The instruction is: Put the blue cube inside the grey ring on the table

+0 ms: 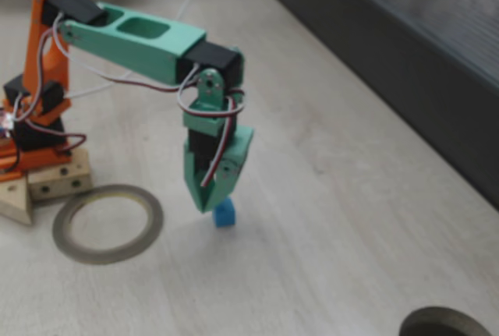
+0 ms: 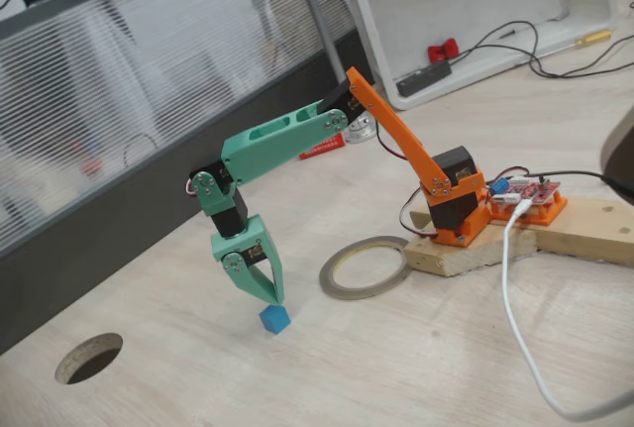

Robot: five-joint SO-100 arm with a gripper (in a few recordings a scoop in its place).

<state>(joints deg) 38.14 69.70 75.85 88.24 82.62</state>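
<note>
Pale wood-grain table (image 1: 351,219), dark ledge (image 1: 405,55) alongside.

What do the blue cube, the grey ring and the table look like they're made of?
The blue cube looks like matte plastic or foam: even colour, no shine. The grey ring seems a thin flat band, perhaps a tape roll, with a dull grey face and a yellowish inner rim. The table looks like pale wood or laminate, with faint grain lines.

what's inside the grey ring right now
Only bare table shows inside the grey ring in both fixed views; nothing covers its opening. The blue cube sits outside it on the table, under the end effector, whose fingertips hide the cube's top.
</note>
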